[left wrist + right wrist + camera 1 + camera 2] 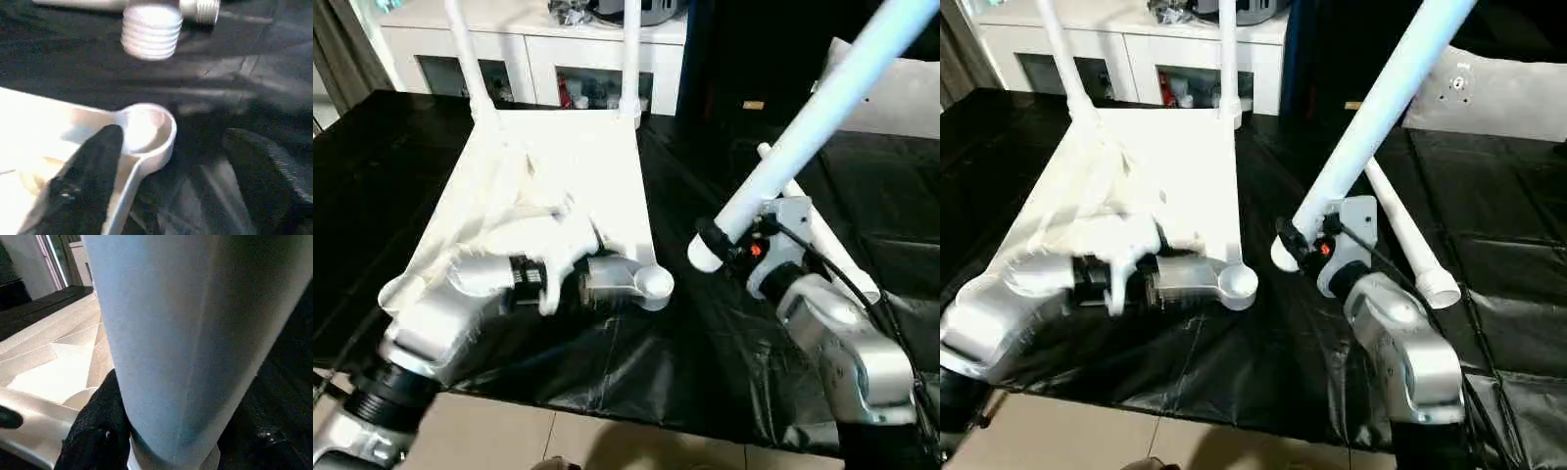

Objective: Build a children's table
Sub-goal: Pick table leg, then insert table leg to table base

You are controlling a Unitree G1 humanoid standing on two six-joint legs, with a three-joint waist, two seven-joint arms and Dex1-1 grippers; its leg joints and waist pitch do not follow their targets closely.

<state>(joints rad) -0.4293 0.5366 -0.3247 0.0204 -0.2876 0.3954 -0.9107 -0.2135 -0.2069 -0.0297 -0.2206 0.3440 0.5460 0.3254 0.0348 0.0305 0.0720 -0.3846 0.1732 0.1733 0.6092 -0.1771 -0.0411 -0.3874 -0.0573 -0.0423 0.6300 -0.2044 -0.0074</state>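
The children's table top lies upside down on the black cover, ribbed underside up. Two white legs stand in its far corners. My left gripper is open at the near right corner; one black finger rests over the rim beside the empty round socket. My right gripper is shut on a third leg, which slants up to the right. Its threaded end hangs a little to the right of the socket. Another leg lies flat behind the right gripper.
White cabinets stand behind the table. A flat white board leans at the back right. The black cover's front edge runs close to me, with tiled floor below it.
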